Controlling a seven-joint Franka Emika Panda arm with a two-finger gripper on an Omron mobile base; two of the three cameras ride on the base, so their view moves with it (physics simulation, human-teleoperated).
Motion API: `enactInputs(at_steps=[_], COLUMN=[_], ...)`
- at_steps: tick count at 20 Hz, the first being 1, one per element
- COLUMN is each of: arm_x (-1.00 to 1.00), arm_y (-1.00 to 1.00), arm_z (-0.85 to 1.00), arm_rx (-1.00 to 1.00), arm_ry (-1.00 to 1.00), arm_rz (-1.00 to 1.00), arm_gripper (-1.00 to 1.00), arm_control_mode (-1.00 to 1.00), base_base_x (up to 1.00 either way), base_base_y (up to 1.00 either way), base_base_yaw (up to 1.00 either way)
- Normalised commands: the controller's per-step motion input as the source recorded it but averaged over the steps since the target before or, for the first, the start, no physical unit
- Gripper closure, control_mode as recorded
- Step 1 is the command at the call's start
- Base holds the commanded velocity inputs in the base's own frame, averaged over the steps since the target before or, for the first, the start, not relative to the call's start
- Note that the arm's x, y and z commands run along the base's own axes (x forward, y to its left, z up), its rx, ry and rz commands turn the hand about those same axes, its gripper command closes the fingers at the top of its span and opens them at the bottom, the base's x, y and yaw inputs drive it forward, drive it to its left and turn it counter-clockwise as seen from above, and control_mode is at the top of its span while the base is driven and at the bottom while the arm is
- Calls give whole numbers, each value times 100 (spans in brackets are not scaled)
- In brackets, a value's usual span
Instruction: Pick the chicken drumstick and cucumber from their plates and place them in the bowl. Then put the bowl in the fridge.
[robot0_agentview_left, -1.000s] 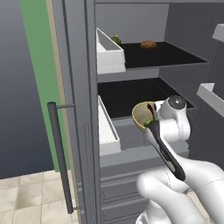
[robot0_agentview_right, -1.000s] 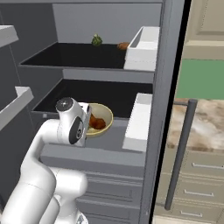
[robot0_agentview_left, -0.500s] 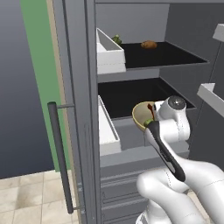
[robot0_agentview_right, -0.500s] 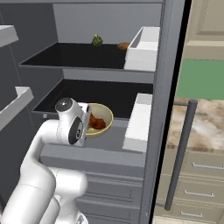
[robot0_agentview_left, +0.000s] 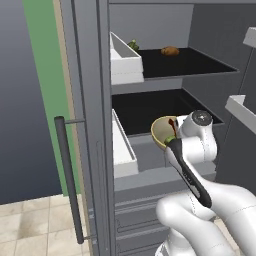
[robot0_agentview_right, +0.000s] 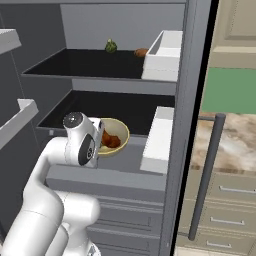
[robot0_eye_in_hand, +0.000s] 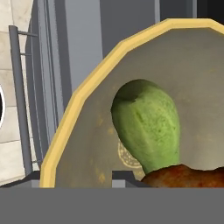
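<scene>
Though jaws hidden, gripper (robot0_agentview_right: 102, 145) at bowl (robot0_agentview_right: 118, 135) rim.

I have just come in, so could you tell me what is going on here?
The robot arm is at the bowl at the open fridge, over the front of the lower dark shelf. The cucumber and chicken drumstick already lie inside the bowl. Whether the bowl rests on the shelf yet cannot be told.
</scene>
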Motion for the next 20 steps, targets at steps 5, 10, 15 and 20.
enactInputs(at_steps=[5, 10, 15, 20], arm_x=[0, 0, -6, -33], arm_y=[0, 0, 0, -1], arm_z=[0, 0, 0, 18], arm_rx=[0, 0, 0, 0], arm_ry=[0, 0, 0, -5], arm_rz=[0, 0, 0, 0], arm_gripper=[100, 100, 100, 100], arm_control_mode=[-100, -100, -100, -100], base_base_x=[0, 0, 0, 0], base_base_y=[0, 0, 0, 0], base_base_yaw=[0, 0, 0, 0])
